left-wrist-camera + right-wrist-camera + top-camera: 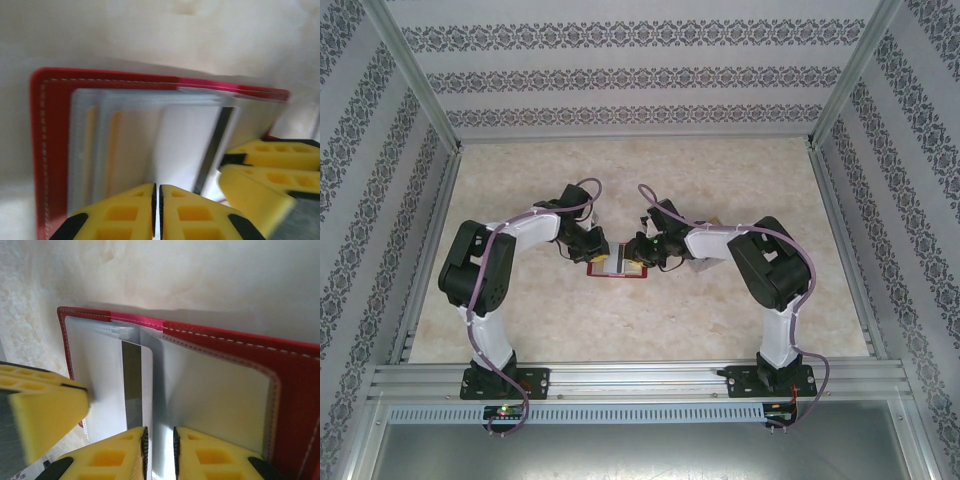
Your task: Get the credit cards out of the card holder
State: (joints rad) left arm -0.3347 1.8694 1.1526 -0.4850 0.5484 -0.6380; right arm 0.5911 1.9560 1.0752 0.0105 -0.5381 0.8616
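The card holder (618,272) lies long-side left-right between clenched left jaws and barely parted right jaws, grip unclear.

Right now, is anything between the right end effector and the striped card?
Nothing visible. The right end effector sits right at the near edge of the striped card, with no object between them. The card lies on the open holder, and its way out looks unobstructed.

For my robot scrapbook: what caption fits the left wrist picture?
Yellow left gripper, jaws together, at the open red stitched card holder; a pale dark-striped card lies inside.
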